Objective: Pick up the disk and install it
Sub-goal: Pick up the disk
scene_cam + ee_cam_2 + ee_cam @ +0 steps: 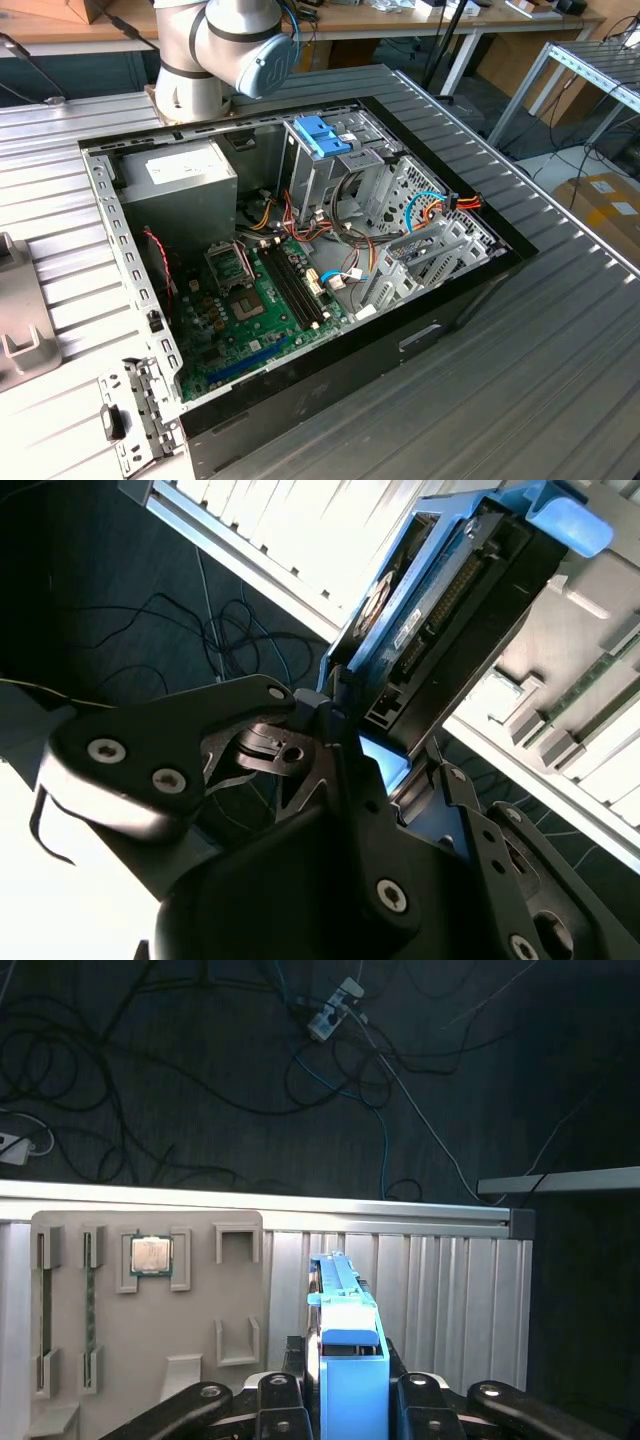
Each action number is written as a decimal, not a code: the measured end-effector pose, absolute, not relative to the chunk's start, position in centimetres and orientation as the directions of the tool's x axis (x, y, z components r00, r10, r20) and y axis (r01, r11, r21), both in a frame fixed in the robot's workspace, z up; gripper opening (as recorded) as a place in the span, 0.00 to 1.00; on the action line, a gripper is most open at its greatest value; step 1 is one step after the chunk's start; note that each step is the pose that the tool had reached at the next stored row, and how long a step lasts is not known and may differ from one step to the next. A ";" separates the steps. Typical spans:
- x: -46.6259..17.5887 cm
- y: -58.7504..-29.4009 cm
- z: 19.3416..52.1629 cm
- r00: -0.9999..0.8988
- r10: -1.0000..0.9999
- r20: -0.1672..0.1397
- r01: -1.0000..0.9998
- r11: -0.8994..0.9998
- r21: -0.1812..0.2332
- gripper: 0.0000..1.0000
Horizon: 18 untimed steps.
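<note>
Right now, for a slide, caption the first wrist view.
Tool grips the disk edge-on over a ribbed table, beside a chip tray.

The exterior view is looking steeply down from above on the open black computer case (pixel 330 400) lying on the ribbed grey metal table (pixel 560 400). Both wrist views are sitting close behind the black end effector (pixel 350 1385), sharing the blue-railed dark metal disk (pixel 450 630) and pale ribbed metal beyond.
</note>
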<state>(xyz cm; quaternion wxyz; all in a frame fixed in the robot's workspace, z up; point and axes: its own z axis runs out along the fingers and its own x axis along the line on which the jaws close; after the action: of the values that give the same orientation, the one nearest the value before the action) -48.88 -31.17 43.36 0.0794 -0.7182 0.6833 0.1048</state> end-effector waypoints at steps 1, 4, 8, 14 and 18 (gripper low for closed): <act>-48.9 -31.2 43.4 0.044 -0.965 -0.260 -0.998 -0.054 0.029 0.37; -48.9 -31.2 43.6 0.044 -0.965 -0.258 -0.998 -0.054 0.029 0.37; -48.9 -31.2 43.6 0.044 -0.981 -0.191 -0.998 -0.051 0.033 0.37; -48.9 -31.2 44.0 0.044 -0.995 -0.088 -0.998 -0.048 0.038 0.37; -48.9 -31.2 44.4 0.044 -0.995 -0.087 -0.998 -0.048 0.038 0.37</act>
<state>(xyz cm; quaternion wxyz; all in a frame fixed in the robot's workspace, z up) -48.88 -31.17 44.41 0.0164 -0.7223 0.6899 0.0448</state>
